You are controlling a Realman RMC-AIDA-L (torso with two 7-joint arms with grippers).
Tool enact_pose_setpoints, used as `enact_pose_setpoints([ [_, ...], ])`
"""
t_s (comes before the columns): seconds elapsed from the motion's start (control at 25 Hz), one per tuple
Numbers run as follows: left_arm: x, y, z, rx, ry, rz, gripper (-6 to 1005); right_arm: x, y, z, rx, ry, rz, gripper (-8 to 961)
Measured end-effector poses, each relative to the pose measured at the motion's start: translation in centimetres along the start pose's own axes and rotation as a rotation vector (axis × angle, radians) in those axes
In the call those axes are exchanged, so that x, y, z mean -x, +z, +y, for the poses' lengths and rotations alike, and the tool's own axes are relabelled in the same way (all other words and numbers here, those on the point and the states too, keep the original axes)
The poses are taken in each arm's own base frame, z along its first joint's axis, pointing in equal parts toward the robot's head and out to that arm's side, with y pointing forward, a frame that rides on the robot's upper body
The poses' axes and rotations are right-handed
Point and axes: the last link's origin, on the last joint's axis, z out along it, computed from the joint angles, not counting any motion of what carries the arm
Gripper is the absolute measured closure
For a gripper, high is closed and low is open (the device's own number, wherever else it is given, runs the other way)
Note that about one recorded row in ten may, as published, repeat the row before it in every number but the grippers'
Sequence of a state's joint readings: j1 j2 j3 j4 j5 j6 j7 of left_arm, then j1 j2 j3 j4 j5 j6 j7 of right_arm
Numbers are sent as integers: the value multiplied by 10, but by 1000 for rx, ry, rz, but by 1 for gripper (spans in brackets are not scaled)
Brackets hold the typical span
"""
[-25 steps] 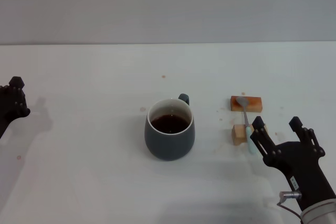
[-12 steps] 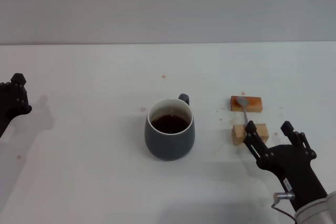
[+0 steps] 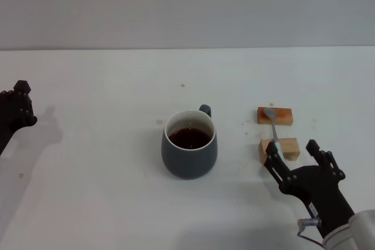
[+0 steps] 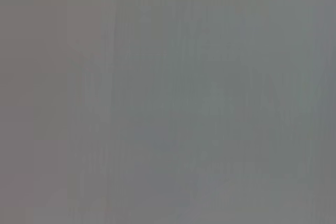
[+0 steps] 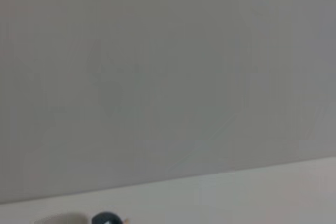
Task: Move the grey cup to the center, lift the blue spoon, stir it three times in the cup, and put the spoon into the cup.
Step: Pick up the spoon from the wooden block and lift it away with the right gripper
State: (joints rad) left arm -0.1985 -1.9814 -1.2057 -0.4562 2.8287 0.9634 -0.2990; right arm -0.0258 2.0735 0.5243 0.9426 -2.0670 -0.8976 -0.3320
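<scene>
The grey cup [image 3: 189,144] stands near the middle of the table with dark liquid inside and its handle pointing away to the far right. The blue spoon [image 3: 273,130] lies across two small wooden blocks to the cup's right, metal bowl on the far block. My right gripper [image 3: 291,151] is open just in front of the near block, one finger at the spoon's pale handle end, the other to its right. My left gripper [image 3: 16,112] hangs at the far left edge. In the right wrist view only the cup's handle top [image 5: 107,219] and part of its rim peek in.
An orange-brown block [image 3: 275,115] and a paler block [image 3: 279,148] carry the spoon. A few small brown stains dot the white table [image 3: 105,86]. The left wrist view shows only plain grey.
My right gripper has moved left and down, from beside the spoon's handle end to straddling it. The left gripper has barely shifted. Cup and spoon stay put.
</scene>
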Motion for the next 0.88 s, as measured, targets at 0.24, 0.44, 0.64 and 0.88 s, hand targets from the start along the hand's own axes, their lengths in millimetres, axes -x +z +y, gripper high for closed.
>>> enact_pose_setpoints([
  [0.24,-2,0,3,-1,11,2,1001,-2,3,-1,4,-37,28,113],
  [0.44,-3,0,3,-3,17,0,1001,-1,4,2,-2,-85,49,113],
  [0.64,-2,0,3,-4,18,-3,1001,-3,6,3,8,-83,73,112],
  [0.88,-2,0,2,-6,18,-2,1001,-3,8,-2,10,-84,97,113],
])
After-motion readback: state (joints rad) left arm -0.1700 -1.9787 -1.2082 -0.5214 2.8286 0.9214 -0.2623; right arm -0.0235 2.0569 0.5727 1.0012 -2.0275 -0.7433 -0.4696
